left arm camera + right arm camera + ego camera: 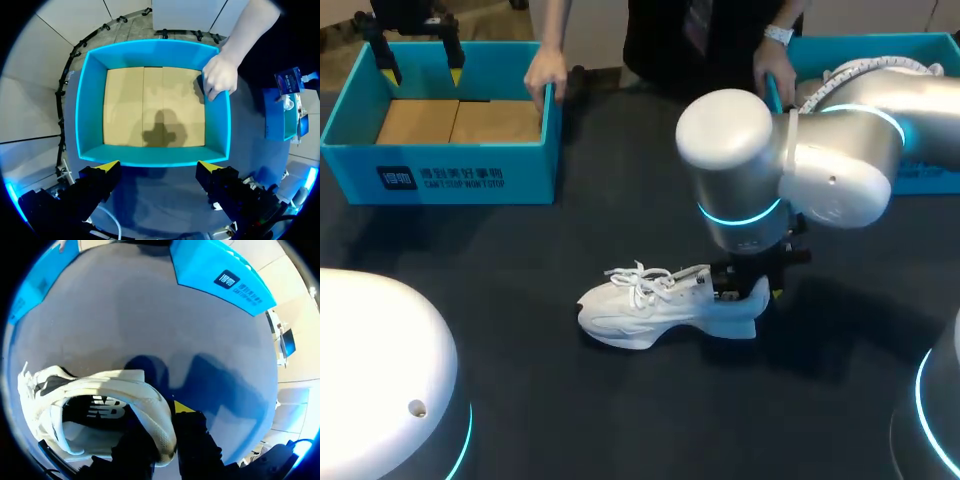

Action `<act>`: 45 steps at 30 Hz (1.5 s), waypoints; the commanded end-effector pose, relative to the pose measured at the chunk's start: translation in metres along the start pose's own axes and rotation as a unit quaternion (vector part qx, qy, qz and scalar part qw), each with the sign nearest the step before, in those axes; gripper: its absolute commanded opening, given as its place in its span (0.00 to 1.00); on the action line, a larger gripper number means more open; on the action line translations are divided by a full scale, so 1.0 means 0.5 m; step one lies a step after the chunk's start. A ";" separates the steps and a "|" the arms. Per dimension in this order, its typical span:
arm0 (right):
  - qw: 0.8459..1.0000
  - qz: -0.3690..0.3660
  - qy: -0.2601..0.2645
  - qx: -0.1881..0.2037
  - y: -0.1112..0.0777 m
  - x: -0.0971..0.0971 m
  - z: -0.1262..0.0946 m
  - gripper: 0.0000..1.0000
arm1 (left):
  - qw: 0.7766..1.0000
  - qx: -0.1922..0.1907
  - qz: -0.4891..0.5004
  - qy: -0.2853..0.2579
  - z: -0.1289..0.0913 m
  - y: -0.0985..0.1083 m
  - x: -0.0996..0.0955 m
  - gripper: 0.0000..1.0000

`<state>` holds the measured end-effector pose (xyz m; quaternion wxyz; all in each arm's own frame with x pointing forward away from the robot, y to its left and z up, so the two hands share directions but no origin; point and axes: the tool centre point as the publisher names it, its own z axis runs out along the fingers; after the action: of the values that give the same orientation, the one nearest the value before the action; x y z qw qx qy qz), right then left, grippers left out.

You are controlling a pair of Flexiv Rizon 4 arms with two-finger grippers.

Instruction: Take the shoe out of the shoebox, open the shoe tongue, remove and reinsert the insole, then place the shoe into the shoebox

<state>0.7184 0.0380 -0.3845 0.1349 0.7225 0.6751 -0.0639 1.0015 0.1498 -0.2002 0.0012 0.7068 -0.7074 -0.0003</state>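
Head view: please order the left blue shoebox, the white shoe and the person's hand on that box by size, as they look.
1. left blue shoebox
2. white shoe
3. hand on the box's wall; it is farther from the camera, but the gap is plain.

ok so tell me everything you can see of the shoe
The shoe is a white lace-up sneaker with a thick sole, loose laces and a dark insole inside. It stands upright on the dark table, toe toward my left. The right gripper pinches its heel wall, one finger inside.
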 end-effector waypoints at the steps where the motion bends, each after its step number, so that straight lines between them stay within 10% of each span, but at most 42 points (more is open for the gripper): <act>1: 1.000 0.004 0.002 0.002 -0.005 0.018 0.039 0.00 | 1.000 0.000 0.000 0.000 0.000 0.001 0.000 1.00; 4: 1.000 0.014 0.004 0.010 -0.008 0.015 0.042 0.00 | 1.000 0.000 0.000 0.000 0.000 0.001 0.000 1.00; 6: 1.000 0.018 0.008 0.013 -0.011 0.012 0.037 0.49 | 1.000 0.000 0.000 0.000 0.000 0.001 0.000 1.00; 7: 1.000 0.019 0.008 0.014 -0.012 0.009 0.033 1.00 | 1.000 0.000 0.000 0.000 0.000 0.001 0.000 1.00; 26: 0.995 -0.028 0.085 -0.049 0.008 -0.058 -0.169 1.00 | 1.000 0.000 0.000 0.000 0.000 0.001 0.000 1.00; 30: 0.980 -0.136 0.106 -0.097 0.016 -0.059 -0.202 1.00 | 1.000 0.000 0.000 0.000 0.000 0.001 0.000 1.00; 35: 0.926 -0.315 0.132 -0.159 0.019 -0.047 -0.236 1.00 | 1.000 0.000 0.000 0.000 0.000 0.001 0.000 1.00; 45: 0.920 -0.360 0.097 -0.125 0.022 -0.045 -0.242 1.00 | 1.000 0.000 0.000 0.000 0.000 0.001 0.000 1.00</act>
<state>0.7162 0.0534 -0.2596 0.1358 0.4685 0.8717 0.0460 1.0015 0.1498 -0.2002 0.0012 0.7068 -0.7074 -0.0003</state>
